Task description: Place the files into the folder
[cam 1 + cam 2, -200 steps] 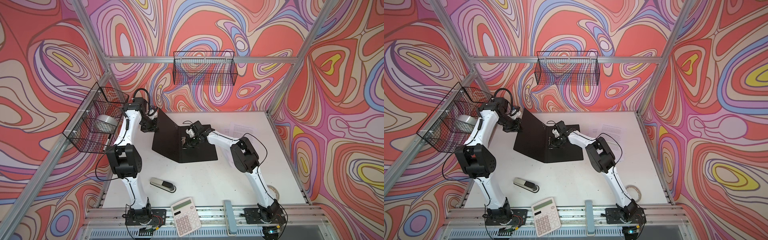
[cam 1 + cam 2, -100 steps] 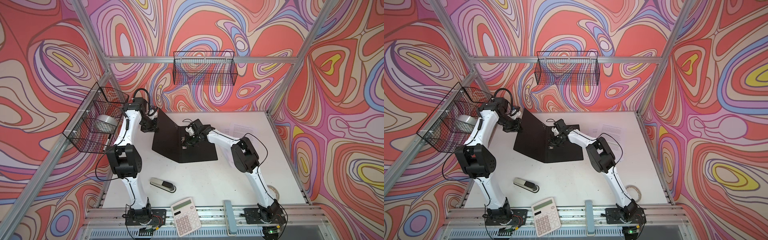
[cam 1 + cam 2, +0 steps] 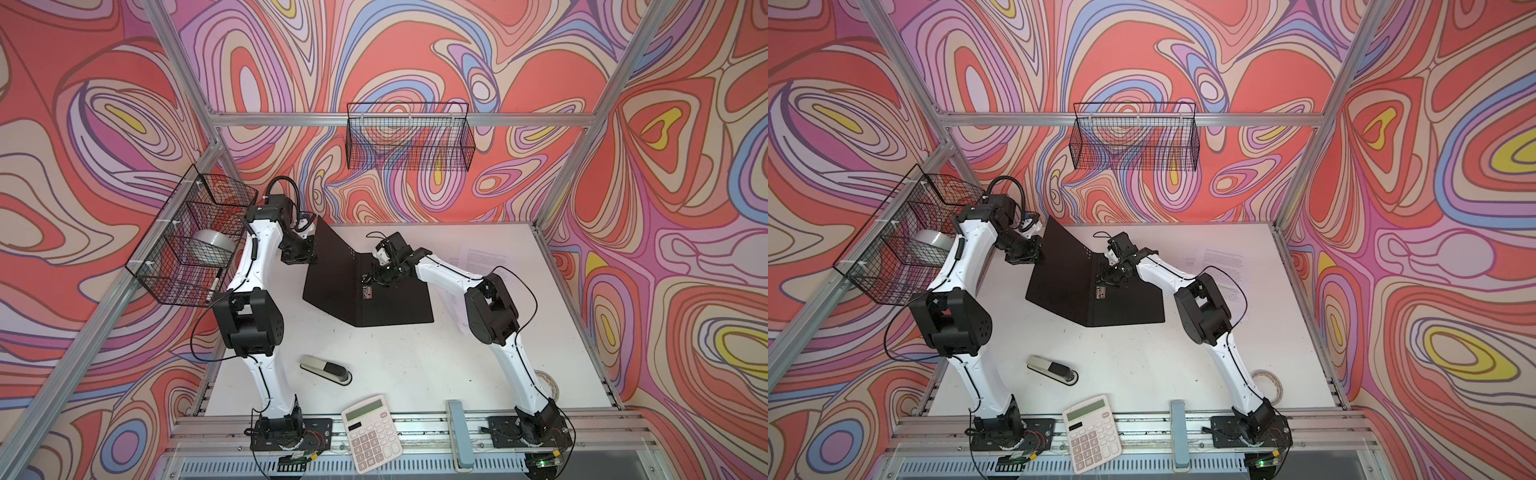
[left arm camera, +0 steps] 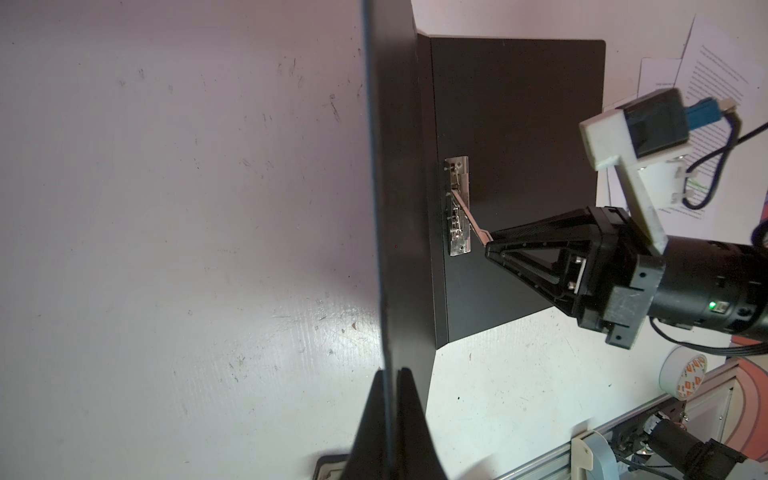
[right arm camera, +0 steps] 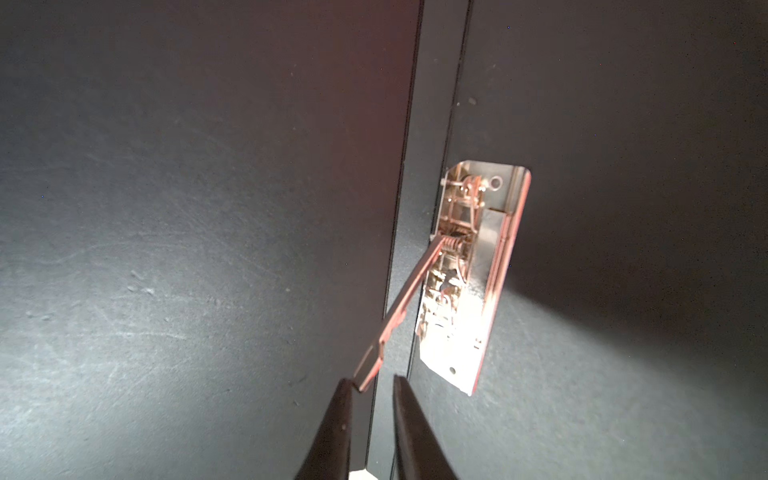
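Observation:
The folder (image 3: 395, 303) lies open with its black inside up, one cover on the table and the other raised. My left gripper (image 4: 390, 372) is shut on the raised cover's edge (image 3: 328, 266) and keeps it tilted up. A metal clip (image 5: 469, 282) sits by the spine, its lever (image 5: 407, 299) lifted. My right gripper (image 5: 372, 380) hovers at the lever's tip, narrowly open, and the tip touches one finger (image 5: 343, 399). Both top views show that gripper (image 3: 1102, 282) over the spine. The files (image 3: 482, 257), white printed sheets, lie on the table behind the right arm.
A stapler (image 3: 326, 370) and a calculator (image 3: 372, 432) lie near the front edge. A tape roll (image 3: 548, 380) sits at the front right. A wire basket (image 3: 195, 241) on the left wall holds another roll. A second basket (image 3: 409, 137) hangs on the back wall.
The right gripper's jaws have parted a little at the clip lever, which stands lifted. The left gripper still holds the raised cover in the same place.

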Motion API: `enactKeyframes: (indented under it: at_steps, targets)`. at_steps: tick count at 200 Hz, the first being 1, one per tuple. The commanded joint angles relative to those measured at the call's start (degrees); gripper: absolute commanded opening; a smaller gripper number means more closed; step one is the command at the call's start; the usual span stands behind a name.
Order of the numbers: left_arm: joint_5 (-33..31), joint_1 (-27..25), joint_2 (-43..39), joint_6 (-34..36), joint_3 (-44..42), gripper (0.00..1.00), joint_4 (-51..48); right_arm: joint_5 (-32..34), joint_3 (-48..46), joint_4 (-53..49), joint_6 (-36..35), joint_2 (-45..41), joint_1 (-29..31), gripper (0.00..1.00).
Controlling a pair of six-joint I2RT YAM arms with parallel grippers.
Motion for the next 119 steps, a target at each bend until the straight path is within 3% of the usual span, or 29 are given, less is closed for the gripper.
enactKeyframes:
  at_steps: [1, 86, 119]
  targets:
    - [-2.0, -0.1, 0.9, 1.6, 1.6, 0.00, -2.6, 0.5, 2.2, -1.4, 0.1, 1.4, -0.5, 0.22]
    - [-2.3, -0.2, 1.0, 1.5, 1.7, 0.00, -2.7, -0.8, 3.3, 0.5, 0.7, 1.1, -0.5, 0.27]
    - [-2.3, -0.2, 1.0, 1.8, 2.1, 0.00, -2.9, 2.1, -0.6, 0.6, -0.7, -2.2, -0.5, 0.17]
